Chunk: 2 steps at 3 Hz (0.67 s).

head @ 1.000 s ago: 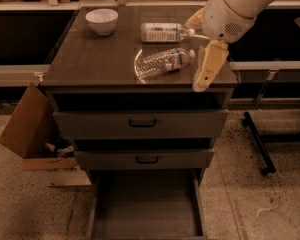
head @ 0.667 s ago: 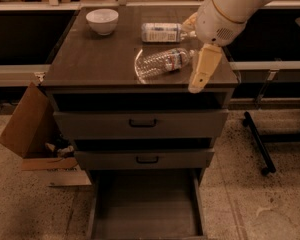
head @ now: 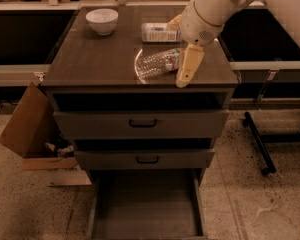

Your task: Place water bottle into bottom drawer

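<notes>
The water bottle point(head: 156, 63) is clear and ribbed and lies on its side on the dark cabinet top point(head: 95, 59), right of centre, with its neck pointing right. My gripper point(head: 183, 78) hangs from the white arm at the upper right. It sits right at the bottle's neck end, low over the top near the front edge; I cannot tell whether it touches the bottle. The bottom drawer point(head: 146, 206) is pulled out at floor level, a bare flat tray with low side walls.
A second bottle with a wide pale label point(head: 160, 32) lies behind the water bottle. A white bowl point(head: 102, 20) stands at the back left. The two upper drawers point(head: 142, 123) have black handles. A cardboard box point(head: 26, 125) leans at the left and a black stand leg point(head: 257, 141) is at the right.
My gripper has moved left along the cabinet's front edge, closing in on the water bottle's neck end. The bottle has stayed where it was.
</notes>
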{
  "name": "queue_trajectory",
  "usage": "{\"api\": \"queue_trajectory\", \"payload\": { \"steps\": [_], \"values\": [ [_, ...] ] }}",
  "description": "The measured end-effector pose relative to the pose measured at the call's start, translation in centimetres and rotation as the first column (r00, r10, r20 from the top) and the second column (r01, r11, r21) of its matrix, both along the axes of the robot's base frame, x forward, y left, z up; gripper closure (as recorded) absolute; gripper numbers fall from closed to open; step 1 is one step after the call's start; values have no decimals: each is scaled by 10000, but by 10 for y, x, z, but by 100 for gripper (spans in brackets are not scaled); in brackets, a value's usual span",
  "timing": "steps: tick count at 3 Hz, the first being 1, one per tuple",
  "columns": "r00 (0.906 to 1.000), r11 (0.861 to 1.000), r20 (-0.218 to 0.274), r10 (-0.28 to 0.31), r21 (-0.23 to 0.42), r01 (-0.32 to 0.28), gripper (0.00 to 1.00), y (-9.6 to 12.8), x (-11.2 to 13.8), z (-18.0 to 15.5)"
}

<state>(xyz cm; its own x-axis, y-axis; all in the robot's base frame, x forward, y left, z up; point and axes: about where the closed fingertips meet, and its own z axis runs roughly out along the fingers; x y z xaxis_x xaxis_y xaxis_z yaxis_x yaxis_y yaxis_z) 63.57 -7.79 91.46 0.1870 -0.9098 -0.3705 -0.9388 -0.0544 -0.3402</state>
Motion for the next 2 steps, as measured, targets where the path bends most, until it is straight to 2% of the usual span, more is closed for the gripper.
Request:
{"api": "queue_trajectory", "payload": {
  "steps": [2],
  "values": [
    [9960,9986,-734,512,168,-501,0,21,36,-40]
  ]
}}
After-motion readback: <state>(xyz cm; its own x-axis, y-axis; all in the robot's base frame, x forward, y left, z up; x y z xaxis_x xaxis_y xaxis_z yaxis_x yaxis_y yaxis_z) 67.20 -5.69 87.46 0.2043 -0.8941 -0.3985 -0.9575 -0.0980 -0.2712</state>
